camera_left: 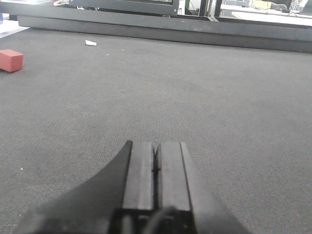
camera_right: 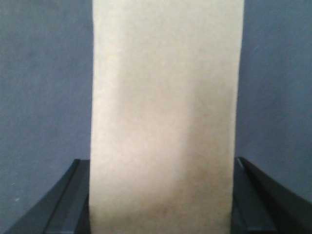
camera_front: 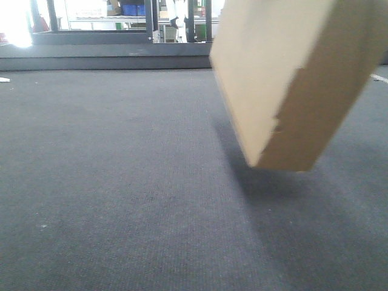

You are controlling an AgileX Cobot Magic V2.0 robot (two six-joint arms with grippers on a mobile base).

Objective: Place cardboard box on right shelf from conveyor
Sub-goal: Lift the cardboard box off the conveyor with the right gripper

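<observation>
The plain tan cardboard box (camera_front: 285, 79) hangs tilted above the dark grey conveyor (camera_front: 121, 182), its lower corner off the belt with a shadow beneath. In the right wrist view the cardboard box (camera_right: 165, 87) fills the middle, and my right gripper (camera_right: 160, 160) is shut on it, with a black finger (camera_right: 73, 195) pressed to each side. My left gripper (camera_left: 156, 144) is shut on nothing, its pads together, low over the belt (camera_left: 219, 97). The right shelf is out of view.
A red block (camera_left: 10, 60) lies on the belt at the far left, with a white scrap (camera_left: 90, 43) beyond it. A raised dark rail (camera_front: 103, 57) bounds the belt's far side. Racks with blue bins (camera_front: 132, 9) stand in the background.
</observation>
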